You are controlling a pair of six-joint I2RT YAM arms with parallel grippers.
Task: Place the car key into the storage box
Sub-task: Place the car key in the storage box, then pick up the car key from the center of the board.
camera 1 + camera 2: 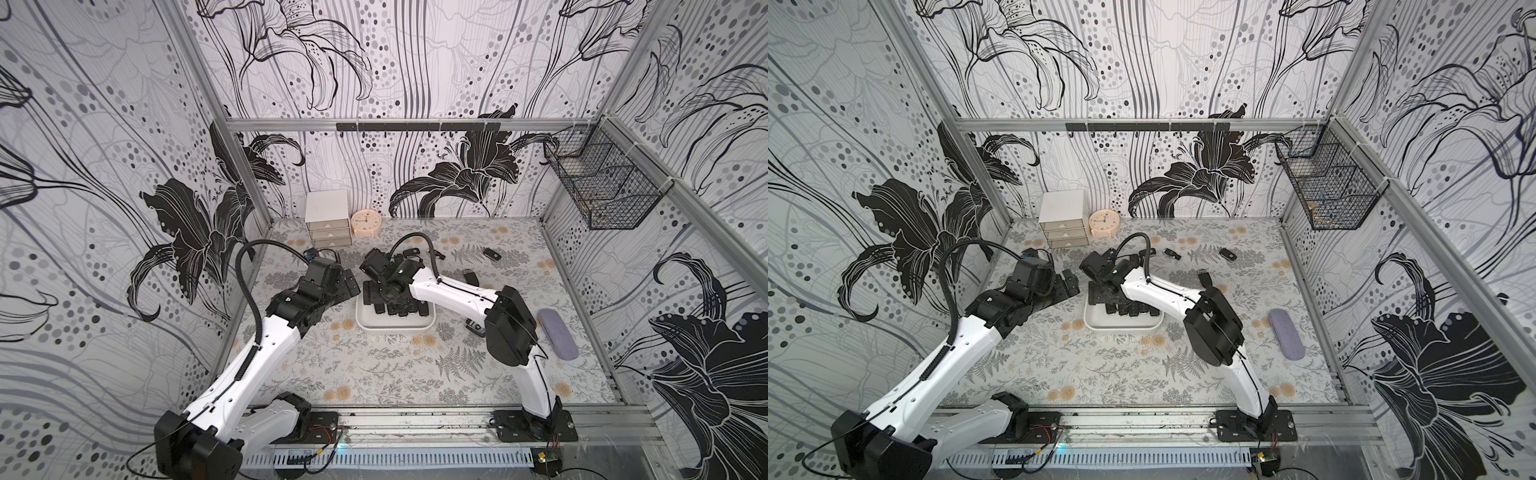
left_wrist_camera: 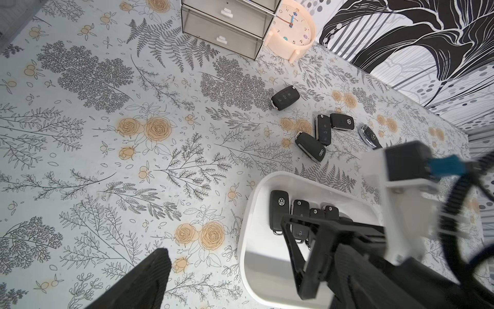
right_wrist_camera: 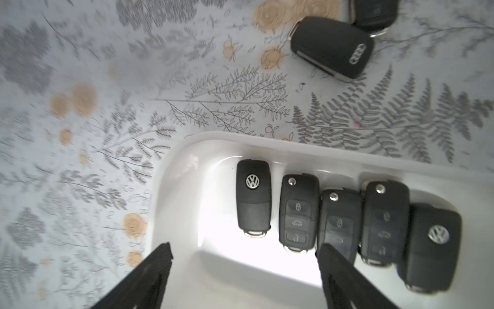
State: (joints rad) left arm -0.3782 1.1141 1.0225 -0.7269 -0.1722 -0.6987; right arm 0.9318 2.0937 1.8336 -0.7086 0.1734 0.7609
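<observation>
Over storage box (image 3: 294, 145), right gripper (image 3: 244, 247), fingers wide apart, empty; beside box, left gripper (image 1: 350, 284), likewise open, empty. Row of key fobs (image 3: 298, 211) inside; Audi fob (image 3: 331, 46), others outside, unstowed.

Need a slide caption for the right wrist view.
Open right gripper over storage box, five car keys side by side inside; Audi key outside on table.

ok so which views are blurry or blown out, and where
right wrist view: the storage box floor is blown out white between the fingers, and the tablecloth to one side is smeared; left wrist view: tablecloth sharp, the right arm near the lens blurred; both top views: evenly lit and sharp
</observation>
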